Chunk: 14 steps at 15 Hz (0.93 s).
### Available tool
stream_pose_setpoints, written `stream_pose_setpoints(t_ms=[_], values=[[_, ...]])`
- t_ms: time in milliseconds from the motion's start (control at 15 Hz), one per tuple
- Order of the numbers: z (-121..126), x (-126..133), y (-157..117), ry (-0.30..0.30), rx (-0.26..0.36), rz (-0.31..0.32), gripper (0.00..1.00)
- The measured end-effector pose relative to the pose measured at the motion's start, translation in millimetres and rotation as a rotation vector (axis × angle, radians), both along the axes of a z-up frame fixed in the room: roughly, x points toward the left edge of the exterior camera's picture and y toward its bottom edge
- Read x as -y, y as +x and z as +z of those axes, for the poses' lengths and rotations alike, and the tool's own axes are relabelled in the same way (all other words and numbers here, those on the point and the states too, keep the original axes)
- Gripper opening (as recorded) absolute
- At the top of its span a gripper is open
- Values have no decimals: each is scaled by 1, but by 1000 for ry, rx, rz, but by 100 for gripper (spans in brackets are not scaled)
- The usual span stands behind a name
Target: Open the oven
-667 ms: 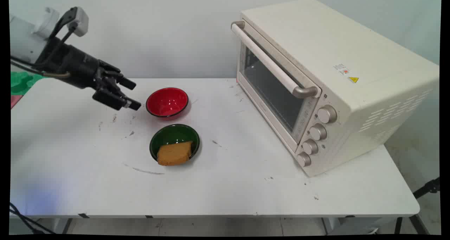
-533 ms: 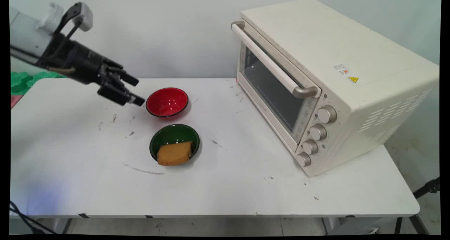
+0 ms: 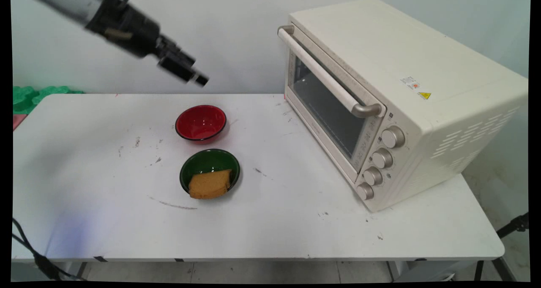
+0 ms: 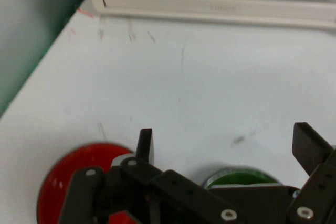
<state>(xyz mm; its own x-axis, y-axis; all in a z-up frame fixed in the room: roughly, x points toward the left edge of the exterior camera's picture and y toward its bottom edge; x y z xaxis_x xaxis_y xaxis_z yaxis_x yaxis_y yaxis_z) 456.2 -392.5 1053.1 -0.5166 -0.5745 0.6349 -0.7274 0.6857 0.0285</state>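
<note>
A black two-finger gripper [image 3: 198, 79] is held high above a white table [image 3: 105, 220], empty, its jaws set wide apart.

Below and just near of it a round red bowl [image 3: 200, 122] sits empty. Just nearer stands a round dark green bowl [image 3: 209, 171] holding a tan slice of bread [image 3: 210, 184]. To the right a cream toaster oven [image 3: 393, 98] is seen with its glass door [image 3: 325, 106] shut. Nothing is gripped or touched. The arm appears to be between contacts; any grasp would first call for a descent.
</note>
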Motion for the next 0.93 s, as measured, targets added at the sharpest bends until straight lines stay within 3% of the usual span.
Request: stream_pose_setpoints(t_ms=[400,933], values=[[36,63,-57,-25,-27,6,100],[54,119,-131,-40,-64,-26,100]])
